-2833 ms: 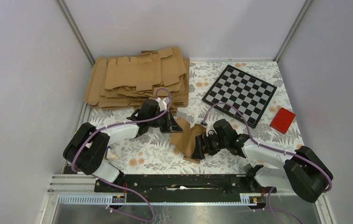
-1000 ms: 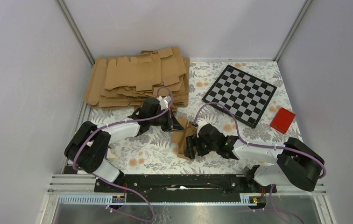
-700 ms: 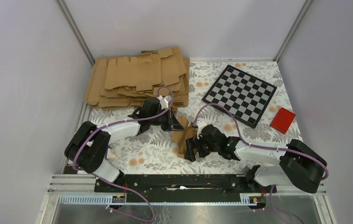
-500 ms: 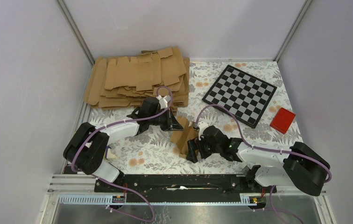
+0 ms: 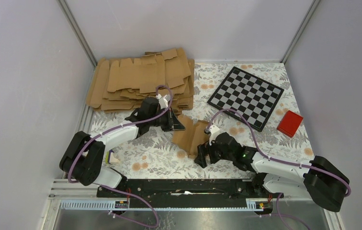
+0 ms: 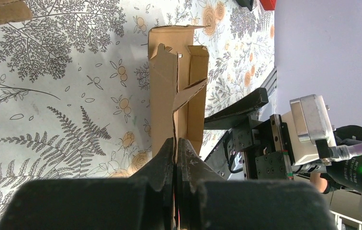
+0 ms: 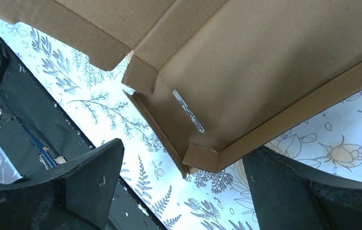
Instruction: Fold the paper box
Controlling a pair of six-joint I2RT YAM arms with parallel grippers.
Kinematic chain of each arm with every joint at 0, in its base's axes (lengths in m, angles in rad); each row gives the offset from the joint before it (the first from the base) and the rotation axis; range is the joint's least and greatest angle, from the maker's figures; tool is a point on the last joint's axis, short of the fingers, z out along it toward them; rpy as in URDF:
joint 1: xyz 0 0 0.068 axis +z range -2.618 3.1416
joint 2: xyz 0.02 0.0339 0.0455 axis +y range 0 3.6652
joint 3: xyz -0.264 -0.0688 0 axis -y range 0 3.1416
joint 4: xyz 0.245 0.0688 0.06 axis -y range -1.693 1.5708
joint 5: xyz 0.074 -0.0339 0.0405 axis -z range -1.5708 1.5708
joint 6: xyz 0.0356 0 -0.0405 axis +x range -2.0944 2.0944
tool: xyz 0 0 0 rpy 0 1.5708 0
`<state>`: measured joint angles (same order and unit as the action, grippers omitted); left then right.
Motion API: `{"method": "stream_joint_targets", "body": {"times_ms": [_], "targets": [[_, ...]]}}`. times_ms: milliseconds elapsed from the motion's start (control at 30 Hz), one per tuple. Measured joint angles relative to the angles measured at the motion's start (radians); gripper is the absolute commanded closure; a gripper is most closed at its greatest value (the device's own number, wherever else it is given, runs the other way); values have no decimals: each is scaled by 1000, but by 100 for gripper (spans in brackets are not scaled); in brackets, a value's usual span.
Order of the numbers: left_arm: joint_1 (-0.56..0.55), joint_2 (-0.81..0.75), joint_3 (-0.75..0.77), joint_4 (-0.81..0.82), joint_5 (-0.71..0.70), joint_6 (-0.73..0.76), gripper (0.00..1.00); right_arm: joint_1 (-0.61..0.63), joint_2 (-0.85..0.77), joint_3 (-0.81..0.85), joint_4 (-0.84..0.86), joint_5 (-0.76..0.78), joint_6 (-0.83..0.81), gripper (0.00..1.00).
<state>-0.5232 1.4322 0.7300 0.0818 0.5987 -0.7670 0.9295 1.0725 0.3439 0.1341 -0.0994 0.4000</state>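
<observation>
Nearest me, my right gripper (image 5: 202, 158) has its jaws spread as wide as they go, holding nothing. In its wrist view the fingers (image 7: 88, 182) flank a corner of the paper box (image 7: 246, 72), and I can't tell whether either one touches it. The paper box (image 5: 191, 136) is at mid-table over the floral cloth (image 5: 155, 153), partly folded. Beyond it my left gripper (image 5: 176, 123) is clenched tight on one thin edge of the cardboard. From above, that gripper covers the box's far corner, and the right wrist view cuts off most of the panel. Farther back lie the pile of flat blanks (image 5: 141, 81) and the chessboard (image 5: 246, 96).
</observation>
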Motion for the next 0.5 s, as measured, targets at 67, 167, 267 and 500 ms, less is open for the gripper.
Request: {"method": "stream_joint_targets", "body": {"times_ms": [67,167,267,500], "targets": [[0,0,11,-16,1,2,100,2,0,-7,28,2,-7,0],[1,0,44,-39,4,6,100,7,4,-7,50,24,-27,0],[1,-4,68,-48,-1,23,100,9,5,-4,56,69,-35,0],[-29,-77,61,-84,-143,85,100,12,-51,67,-9,271,47,0]]}}
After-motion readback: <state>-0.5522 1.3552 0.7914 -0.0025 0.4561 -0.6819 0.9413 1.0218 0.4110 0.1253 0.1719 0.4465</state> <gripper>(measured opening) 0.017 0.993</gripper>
